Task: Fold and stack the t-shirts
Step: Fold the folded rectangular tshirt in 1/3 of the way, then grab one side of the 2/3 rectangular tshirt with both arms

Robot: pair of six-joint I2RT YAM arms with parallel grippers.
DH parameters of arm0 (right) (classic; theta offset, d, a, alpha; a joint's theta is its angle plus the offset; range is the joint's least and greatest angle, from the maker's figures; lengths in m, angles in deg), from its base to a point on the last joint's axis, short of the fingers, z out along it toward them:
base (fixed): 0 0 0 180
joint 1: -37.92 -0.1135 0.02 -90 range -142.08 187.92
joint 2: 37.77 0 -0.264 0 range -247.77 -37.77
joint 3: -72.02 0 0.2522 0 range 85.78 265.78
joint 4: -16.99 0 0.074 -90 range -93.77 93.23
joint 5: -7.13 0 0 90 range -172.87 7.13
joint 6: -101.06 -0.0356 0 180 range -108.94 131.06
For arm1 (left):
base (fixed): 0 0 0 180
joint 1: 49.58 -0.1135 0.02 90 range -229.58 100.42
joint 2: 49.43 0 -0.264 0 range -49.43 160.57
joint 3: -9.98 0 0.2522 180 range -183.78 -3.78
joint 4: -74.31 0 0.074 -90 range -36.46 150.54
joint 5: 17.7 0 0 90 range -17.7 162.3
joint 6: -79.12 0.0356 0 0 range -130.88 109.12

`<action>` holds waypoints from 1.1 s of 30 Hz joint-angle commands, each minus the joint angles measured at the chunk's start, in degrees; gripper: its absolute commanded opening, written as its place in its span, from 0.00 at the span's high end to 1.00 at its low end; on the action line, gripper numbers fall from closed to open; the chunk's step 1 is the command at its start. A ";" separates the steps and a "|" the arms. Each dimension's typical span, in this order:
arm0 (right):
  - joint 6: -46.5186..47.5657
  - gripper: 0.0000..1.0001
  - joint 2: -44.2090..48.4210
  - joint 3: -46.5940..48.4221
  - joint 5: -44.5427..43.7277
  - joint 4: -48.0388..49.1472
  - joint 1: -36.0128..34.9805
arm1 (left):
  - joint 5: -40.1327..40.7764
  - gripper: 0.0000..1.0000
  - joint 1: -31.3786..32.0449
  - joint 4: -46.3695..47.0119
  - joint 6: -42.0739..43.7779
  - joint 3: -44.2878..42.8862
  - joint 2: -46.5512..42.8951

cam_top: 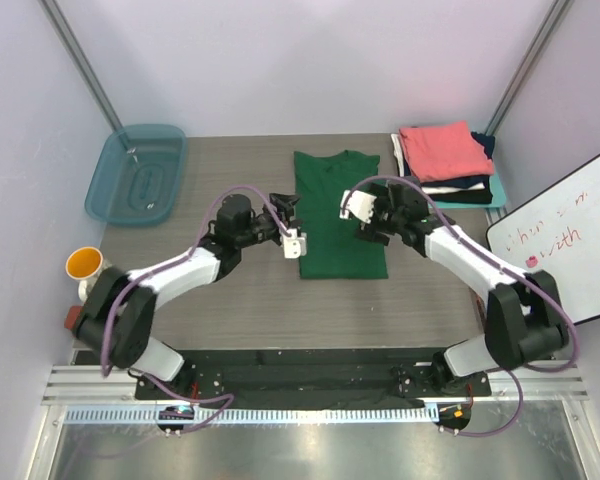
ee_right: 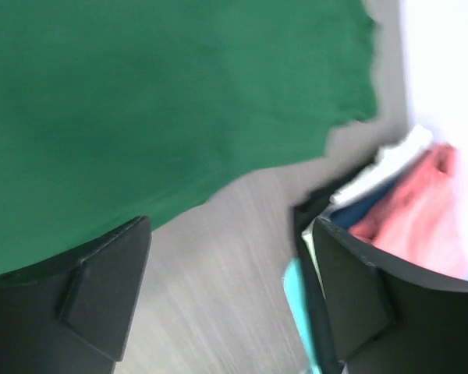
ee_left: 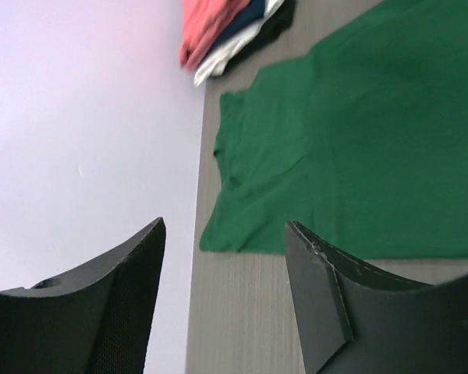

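Left fingers [ee_left: 101,304], right fingers [ee_right: 86,296] spread, empty; green t-shirt [cam_top: 325,195] flat, long axis near-far, collar toward far wall.

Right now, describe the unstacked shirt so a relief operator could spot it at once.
On the grey table, look midway between the left gripper and right gripper. The dark green t-shirt lies flat there, a long strip with its collar toward the far wall. Unlike the folded stack topped in coral pink at the far right corner, it lies alone.
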 commanded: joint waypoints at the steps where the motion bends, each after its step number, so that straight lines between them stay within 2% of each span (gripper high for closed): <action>1: 6.08 0.13 9.11 0.31 14.89 -26.83 -0.20 | -12.13 0.38 1.07 -30.82 8.55 -0.08 -12.31; 4: 19.41 0.13 14.83 -8.56 14.03 -30.63 -1.78 | -12.75 0.42 3.00 -31.06 16.27 9.21 -16.28; 8: 23.76 0.12 20.02 -16.40 13.31 -30.72 -3.98 | -11.53 0.47 6.34 -31.06 17.54 12.66 -15.95; 11: 24.11 0.12 20.75 -18.77 12.79 -30.19 -5.21 | -10.65 0.48 8.36 -30.54 16.74 11.97 -12.54; 17: 20.51 0.15 18.20 -22.47 7.35 -17.82 -5.39 | -6.61 0.51 10.83 -18.61 13.24 9.60 -3.05; 23: 19.28 0.15 15.56 -24.05 7.34 -9.73 -5.39 | -3.27 0.52 12.15 -15.51 11.20 6.52 0.66; 33: 21.04 0.14 9.94 -24.32 7.78 -4.26 -5.39 | 2.45 0.51 12.94 -9.36 11.73 5.82 6.99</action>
